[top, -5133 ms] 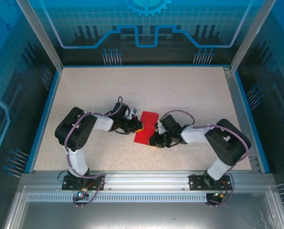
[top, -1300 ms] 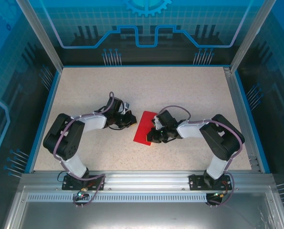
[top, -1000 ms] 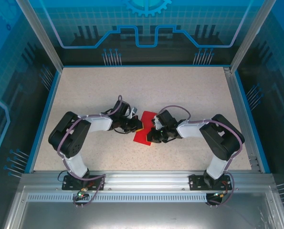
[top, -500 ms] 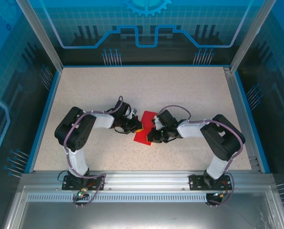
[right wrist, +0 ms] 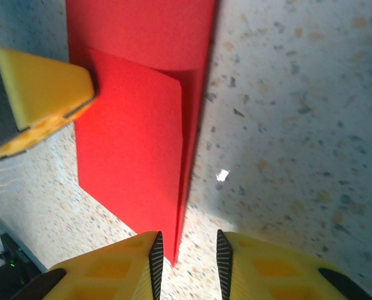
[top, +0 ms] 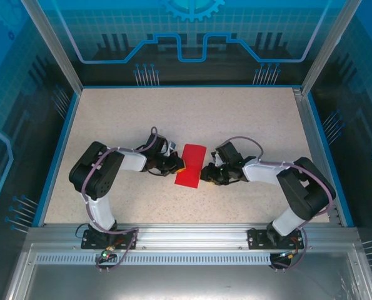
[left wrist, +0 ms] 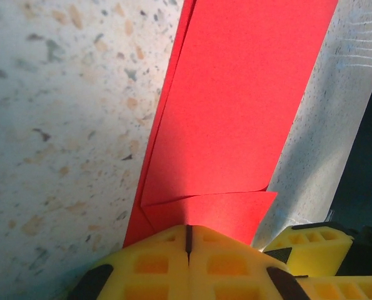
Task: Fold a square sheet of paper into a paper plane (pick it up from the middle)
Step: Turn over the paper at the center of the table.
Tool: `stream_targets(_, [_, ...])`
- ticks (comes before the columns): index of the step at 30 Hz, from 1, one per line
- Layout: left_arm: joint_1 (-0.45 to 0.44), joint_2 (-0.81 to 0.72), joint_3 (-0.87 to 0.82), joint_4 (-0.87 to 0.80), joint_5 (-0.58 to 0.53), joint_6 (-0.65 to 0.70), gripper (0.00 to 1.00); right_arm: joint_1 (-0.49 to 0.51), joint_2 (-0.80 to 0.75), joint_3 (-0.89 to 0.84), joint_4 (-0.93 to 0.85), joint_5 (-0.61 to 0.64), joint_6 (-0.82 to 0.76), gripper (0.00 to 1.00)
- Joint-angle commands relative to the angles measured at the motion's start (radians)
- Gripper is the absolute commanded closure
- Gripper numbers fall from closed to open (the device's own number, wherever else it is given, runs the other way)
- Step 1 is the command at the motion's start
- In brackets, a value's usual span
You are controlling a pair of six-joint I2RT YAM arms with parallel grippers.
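**Surface:** speckled beige bench [top: 110,112], flat and matt, bordered by a blue rim [top: 56,156]. A silver aluminium rail [top: 186,232] along the near edge carries both arm bases.

**Room:** translucent blue wall panels [top: 192,37] printed with gear and circuit-line graphics, set on slanted metal posts.

**Task item:** bright red folded sheet of paper [top: 191,165], a long narrow strip lying flat near mid-bench.

**Top view:** left claw [top: 179,167] is at the strip's left edge and right claw [top: 204,174] at its right edge. The whole layout reads clearly, but the claw openings are too small to tell.

**Left wrist view:**
- The left claw's yellow ridged fingers [left wrist: 154,262] are pressed together with only a hairline seam between them, so the claw is closed.
- The tips sit at the near end of the sheet [left wrist: 236,94].
- This view shows a short cross flap and a second layer edge running down the sheet's left side.

**Right wrist view:**
- The right claw [right wrist: 187,247] is narrowly parted, with bench speckle visible in the gap.
- The pointed corner of the sheet [right wrist: 135,156] lies in that gap. I cannot tell whether it touches the fingers.
- The left claw's yellow tip [right wrist: 48,87] touches the sheet's opposite edge.
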State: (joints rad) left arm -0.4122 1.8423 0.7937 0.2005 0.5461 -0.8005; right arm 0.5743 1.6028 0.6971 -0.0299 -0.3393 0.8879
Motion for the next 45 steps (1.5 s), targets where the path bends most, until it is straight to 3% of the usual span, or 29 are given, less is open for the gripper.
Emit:
stream_targets(1, [0.008,-0.012,-0.026,-0.050,-0.050,-0.020,0.95,-0.008,0.036,0.014,0.065,0.001,0.067,0.68])
stream_targets(19, [0.008,-0.025,-0.029,-0.049,-0.046,-0.023,0.95,-0.009,0.122,0.078,0.076,0.011,0.108,0.69])
stream_targets(32, [0.008,-0.025,-0.031,-0.047,-0.044,-0.025,0.95,-0.002,0.154,0.083,0.161,-0.049,0.137,0.74])
stream_targets(45, [0.010,-0.039,-0.030,-0.051,-0.049,-0.037,0.95,-0.003,0.145,0.075,0.168,-0.030,0.132,0.71])
